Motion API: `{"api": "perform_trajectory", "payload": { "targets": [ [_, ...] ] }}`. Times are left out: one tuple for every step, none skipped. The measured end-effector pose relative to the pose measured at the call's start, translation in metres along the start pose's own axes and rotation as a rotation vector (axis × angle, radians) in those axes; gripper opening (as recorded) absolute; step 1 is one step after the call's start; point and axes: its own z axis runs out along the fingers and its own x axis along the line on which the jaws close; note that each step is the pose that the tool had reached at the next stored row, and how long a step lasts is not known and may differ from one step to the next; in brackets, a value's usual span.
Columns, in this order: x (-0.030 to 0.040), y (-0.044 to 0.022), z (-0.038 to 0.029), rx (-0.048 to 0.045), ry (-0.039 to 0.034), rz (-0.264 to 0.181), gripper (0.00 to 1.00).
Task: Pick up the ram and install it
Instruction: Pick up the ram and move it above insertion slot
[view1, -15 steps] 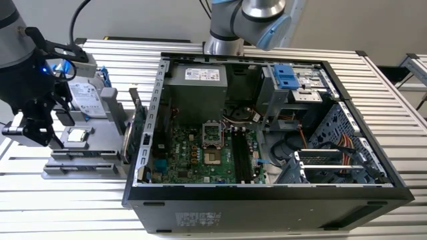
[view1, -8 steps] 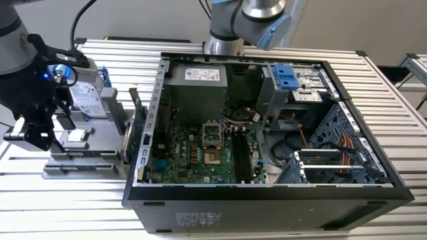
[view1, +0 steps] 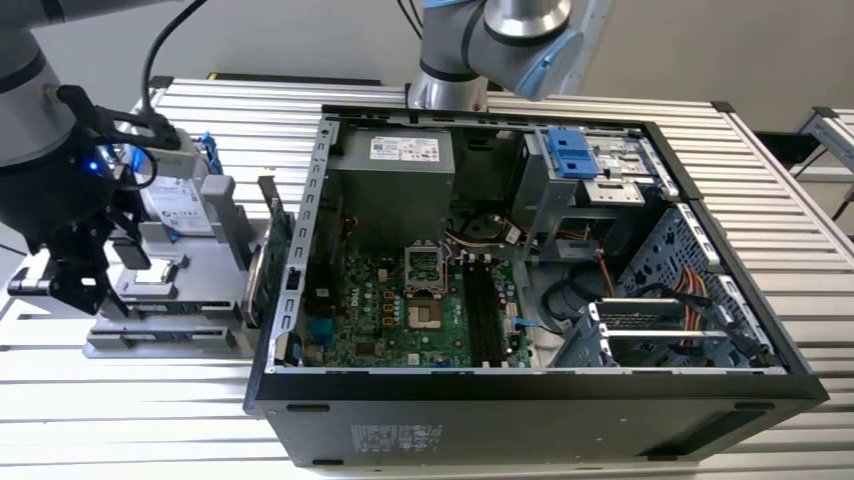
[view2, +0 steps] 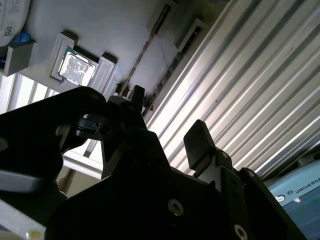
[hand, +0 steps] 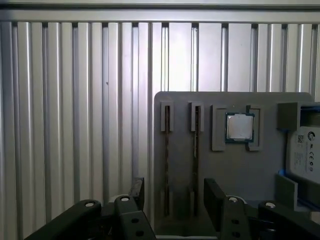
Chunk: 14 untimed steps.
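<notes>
Ram (hand: 166, 145) — a long, thin, dark circuit-board stick — stands on edge in a slot of a flat grey moulded holder (hand: 235, 170), with a second, matching stick (hand: 196, 145) in the slot just beside it. At the exterior view's left, the arm's black gripper (hand: 175, 186) hangs above that holder on the ribbed aluminium table (hand: 75, 100); its jaws are spread wide and hold nothing. In the first wrist view both sticks fall within the gap between the jaws, so it cannot be told which one is aimed at. Further along the holder sit a square silver processor chip (hand: 239, 127) in its own pocket and a silver hard drive (hand: 302, 150) in a blue frame. Toward the exterior view's right lies the open black computer case (view1: 534, 400), its green motherboard (view1: 387, 310) exposed, well apart from the gripper. The step in hand looks like the approach for the pick, with nothing yet grasped. Done well, it calls for centring the jaws over one stick alone, their faces square to its flat sides. The descent should be straight and the grip near mid-length — so the neighbour is not clipped and the stick does not tilt in its slot.
</notes>
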Motion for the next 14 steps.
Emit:
{"api": "perform_trajectory", "payload": {
  "targets": [
    [0.0010,-0.0003,0.0008,-0.0005,-0.0002,0.000,1.00],
    [0.0019,-0.0006,0.0016,-0.0010,-0.0003,0.000,1.00],
    [0.0027,-0.0009,0.0025,-0.0013,-0.0004,0.000,1.00],
    [0.0032,-0.0010,0.0034,-0.0015,-0.0005,0.000,1.00],
    [0.0035,-0.0011,0.0042,-0.0016,-0.0006,0.000,1.00],
    [0.0036,-0.0011,0.0050,-0.0016,-0.0009,0.000,1.00],
    [0.0037,-0.0011,0.0060,-0.0016,-0.0013,0.000,1.00],
    [0.0038,-0.0012,0.0068,-0.0016,-0.0016,0.000,1.00],
    [0.0038,-0.0013,0.0080,-0.0015,-0.0018,0.000,1.00],
    [0.0038,-0.0013,0.0091,-0.0016,-0.0018,0.000,1.00],
    [0.0038,-0.0013,0.0100,-0.0017,-0.0019,0.000,1.00],
    [0.0038,-0.0014,0.0110,-0.0016,-0.0020,0.000,1.00],
    [0.0038,-0.0014,0.0121,-0.0016,-0.0022,0.000,1.00],
    [0.0038,-0.0014,0.0131,-0.0016,-0.0022,0.000,1.00]
  ]
}}
